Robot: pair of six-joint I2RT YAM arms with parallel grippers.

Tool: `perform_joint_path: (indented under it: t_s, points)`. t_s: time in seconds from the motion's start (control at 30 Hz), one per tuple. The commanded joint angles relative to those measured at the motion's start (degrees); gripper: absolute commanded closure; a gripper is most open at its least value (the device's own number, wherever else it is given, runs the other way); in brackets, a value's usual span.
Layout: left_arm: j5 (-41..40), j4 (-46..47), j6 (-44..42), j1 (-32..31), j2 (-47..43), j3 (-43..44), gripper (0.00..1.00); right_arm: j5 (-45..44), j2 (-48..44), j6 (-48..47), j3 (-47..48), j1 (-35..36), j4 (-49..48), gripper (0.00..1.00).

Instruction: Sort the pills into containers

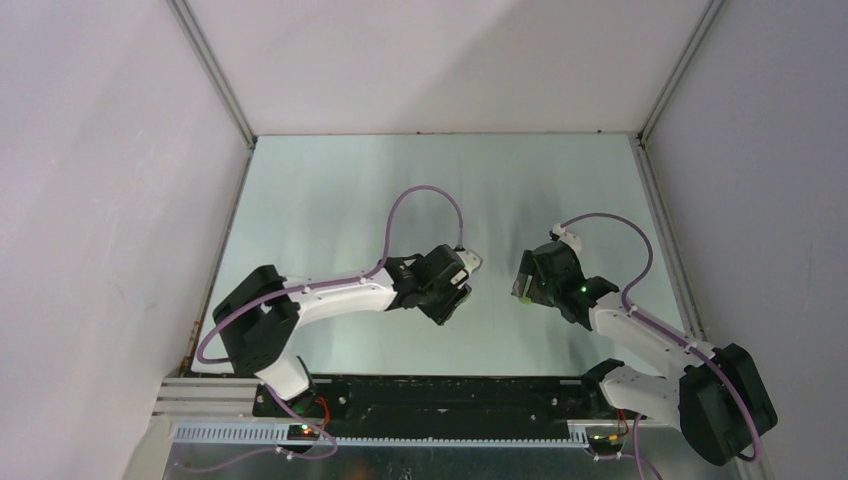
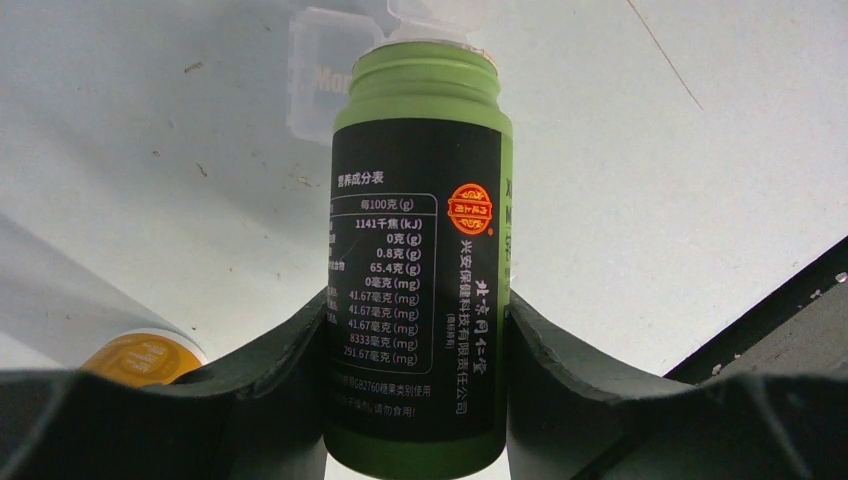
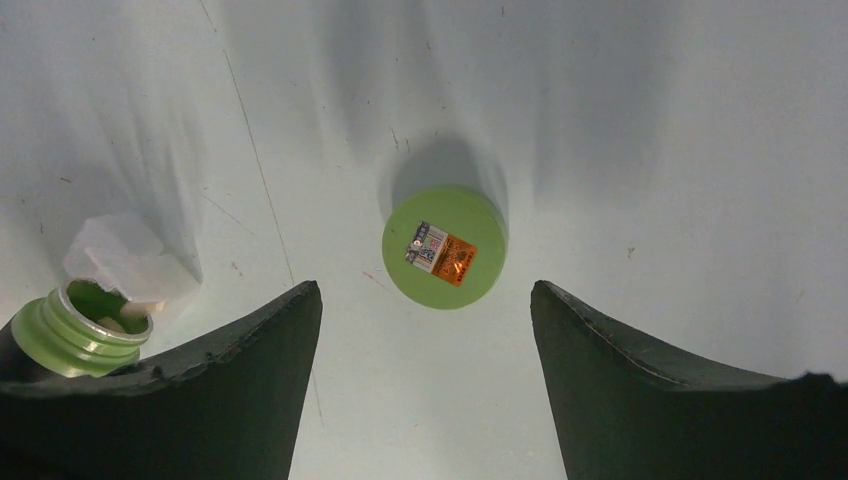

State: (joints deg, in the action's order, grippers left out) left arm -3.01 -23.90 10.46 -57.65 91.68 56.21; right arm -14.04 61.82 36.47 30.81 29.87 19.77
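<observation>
Translucent pill box (image 2: 318,80) lies just beyond the fingertips of the left gripper (image 2: 417,300), past the open mouth of the green bottle (image 2: 417,200) they clamp, while the right gripper (image 3: 425,287) hangs spread wide, grasping nothing, above a green cap (image 3: 445,247) lying loose between its fingertips.

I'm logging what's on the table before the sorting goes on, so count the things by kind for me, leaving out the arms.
green bottle, uncapped: 1
green cap, lying loose: 1
pill box, translucent: 1
orange-topped thing, mostly hidden, kind unclear: 1
Total: 4
</observation>
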Motion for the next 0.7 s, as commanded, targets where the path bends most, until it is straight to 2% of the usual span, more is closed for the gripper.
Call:
perform_joint_path:
  t_s: [0.0, 0.67]
  points:
    - [-1.3, -1.0, -1.0, -0.4, 0.1, 2.5, 1.00, 0.0, 0.1, 0.7, 0.0, -0.2, -1.5, 0.20]
    - [0.1, 9.4, -0.2, -0.4, -11.6, -8.3, 1.00, 0.2, 0.6, 0.9, -0.1, -0.2, -1.9, 0.20]
